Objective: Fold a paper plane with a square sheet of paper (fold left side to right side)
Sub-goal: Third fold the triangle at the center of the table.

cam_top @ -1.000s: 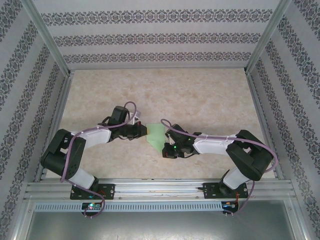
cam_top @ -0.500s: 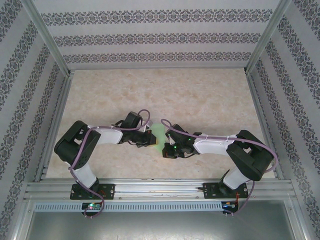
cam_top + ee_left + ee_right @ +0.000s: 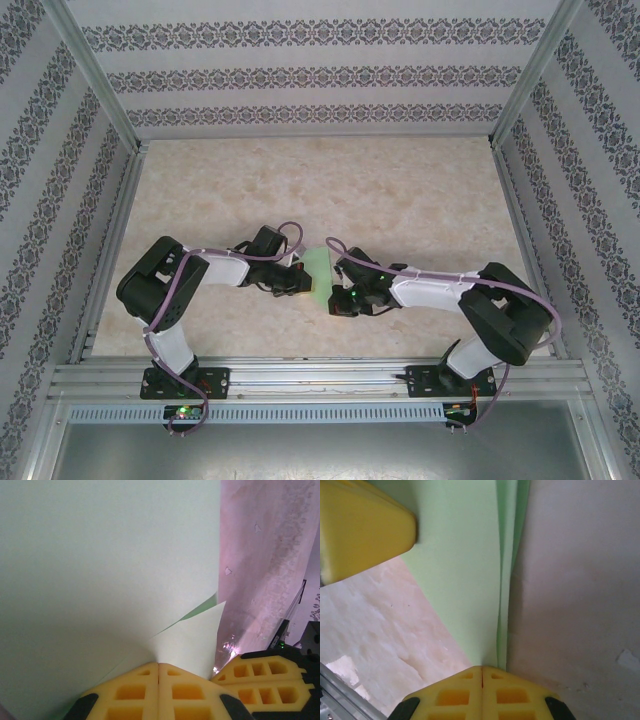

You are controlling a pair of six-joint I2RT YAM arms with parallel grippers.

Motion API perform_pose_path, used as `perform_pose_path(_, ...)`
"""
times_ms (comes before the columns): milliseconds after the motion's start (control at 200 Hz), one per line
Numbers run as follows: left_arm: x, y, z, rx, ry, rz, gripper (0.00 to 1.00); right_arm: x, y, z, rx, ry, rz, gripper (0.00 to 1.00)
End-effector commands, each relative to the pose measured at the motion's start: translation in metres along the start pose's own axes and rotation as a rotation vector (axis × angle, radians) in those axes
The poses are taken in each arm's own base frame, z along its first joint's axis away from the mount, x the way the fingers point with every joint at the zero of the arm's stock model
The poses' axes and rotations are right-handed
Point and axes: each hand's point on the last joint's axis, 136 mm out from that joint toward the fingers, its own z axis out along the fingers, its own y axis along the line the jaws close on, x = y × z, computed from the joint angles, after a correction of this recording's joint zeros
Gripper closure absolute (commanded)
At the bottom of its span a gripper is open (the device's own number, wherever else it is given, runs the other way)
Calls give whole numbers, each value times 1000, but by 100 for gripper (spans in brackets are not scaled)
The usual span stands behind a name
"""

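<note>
The light green square sheet of paper [image 3: 318, 266] lies mid-table between both grippers, doubled over so only a narrow strip shows from above. My left gripper [image 3: 305, 283] is shut on its lifted edge; in the left wrist view the layers of the paper [image 3: 100, 570] curve up and converge into the seam of the closed tips [image 3: 159, 664]. My right gripper [image 3: 333, 300] is shut, its tips [image 3: 481, 668] resting at the near corner of the paper [image 3: 465, 580], whose stacked edges run just right of the seam. The paper plane is not formed.
The marbled beige tabletop [image 3: 400, 200] lies open behind the arms. Patterned walls and metal rails [image 3: 300, 375] enclose it. The two grippers are close together: the right one's yellow fingers [image 3: 265, 672] and the left one's finger [image 3: 360, 530] each show in the other's wrist view.
The left arm swung right, carrying the sheet's left edge over toward the right gripper; the visible green patch narrowed. The right arm barely shifted.
</note>
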Motion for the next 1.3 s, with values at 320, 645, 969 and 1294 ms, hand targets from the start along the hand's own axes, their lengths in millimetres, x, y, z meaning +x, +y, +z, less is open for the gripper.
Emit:
perform_pose_path(320,15,30,5,-125,44,-29,100,-31,32,1,-57,-72,-15,100)
perform_pose_path(645,15,29,5,-122,42,-33,100,-39,38,16,-53,-62,-17,100)
perform_pose_path(969,16,35,4,-157,49,-43,100,-22,12,31,13,-6,35,100)
perform_pose_path(1294,18,50,4,-231,64,-66,100,11,-12,27,75,64,62,100)
